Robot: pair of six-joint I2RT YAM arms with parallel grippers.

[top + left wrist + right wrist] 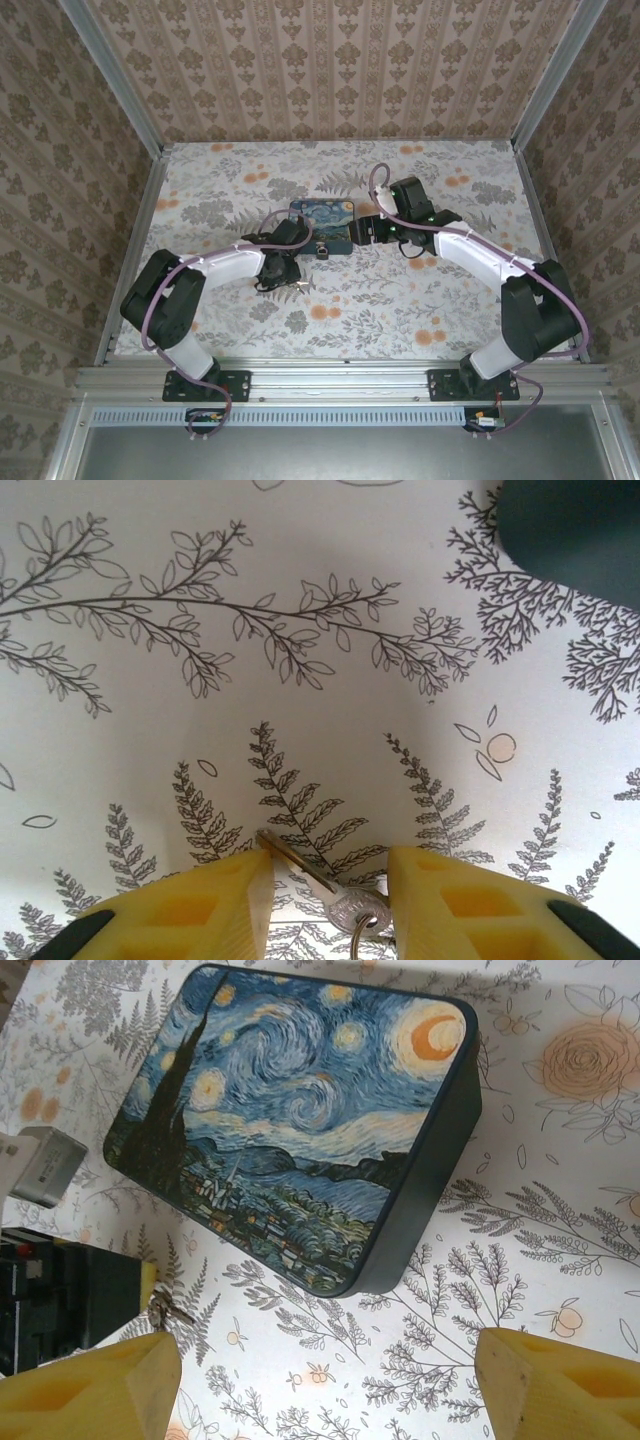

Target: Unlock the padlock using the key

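Note:
The key lies flat and slantwise on the patterned table, a ring through its round head. My left gripper is low over it, open, with a yellow finger on either side. The left finger's inner edge is next to the blade tip; the other is just clear of the head. From above, the left gripper is in front of the box. A small dark padlock sits at the box's front edge. My right gripper is open wide by the box's right side, and the key shows at its lower left.
The dark blue box with the starry-night lid stands mid-table; its corner is at the upper right of the left wrist view. Wallpapered walls and metal posts enclose the table on three sides.

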